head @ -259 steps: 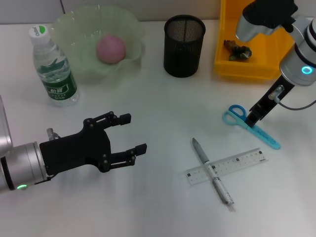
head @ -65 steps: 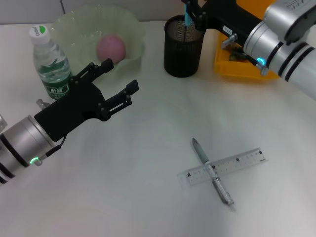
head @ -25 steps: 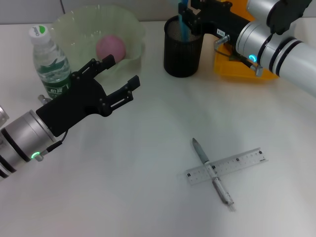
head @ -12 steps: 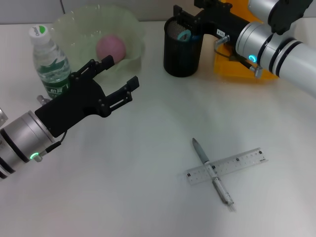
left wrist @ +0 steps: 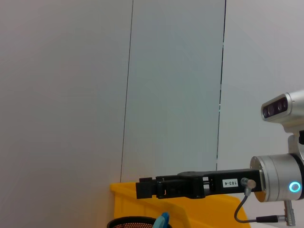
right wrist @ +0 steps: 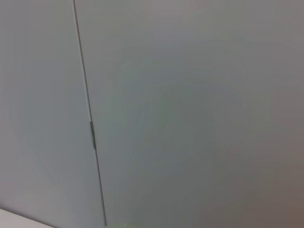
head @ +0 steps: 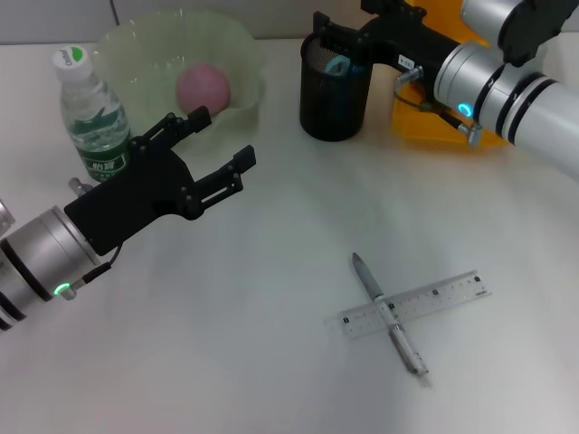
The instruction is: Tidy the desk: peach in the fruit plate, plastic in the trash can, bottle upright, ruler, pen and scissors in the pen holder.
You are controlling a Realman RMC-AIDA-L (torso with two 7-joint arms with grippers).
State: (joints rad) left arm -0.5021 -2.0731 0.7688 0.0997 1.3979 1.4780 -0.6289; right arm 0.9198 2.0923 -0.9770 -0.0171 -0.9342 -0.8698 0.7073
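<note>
The white desk [head: 271,380] carries every item recorded here. The right arm reaches across the rear of the desk, its black right gripper [head: 336,30] held over the rim of the black mesh pen holder [head: 335,95]; the fingers stand apart, gripping nothing. Directly below that gripper, the blue-handled scissors [head: 336,65] stand inside the holder, long axis roughly upright, handle loop uppermost and blades down out of sight. Just behind the right arm sits the yellow plastic bin [head: 443,99], with a dark scrap lying in it.

The black left gripper [head: 217,149] hovers at the desk's left, fingers spread and empty, pointing toward the pale green translucent fruit plate [head: 145,54], which holds the round pink peach [head: 203,88]. Beside that gripper's far finger stands the clear water bottle with green label and white cap [head: 95,127], upright.

Well apart from both grippers, nearer the front edge, the clear plastic ruler [head: 416,304] lies flat, long axis running left to right and slightly tilted. The grey pen [head: 387,312] lies across it, touching, tip pointing away toward the rear left.
</note>
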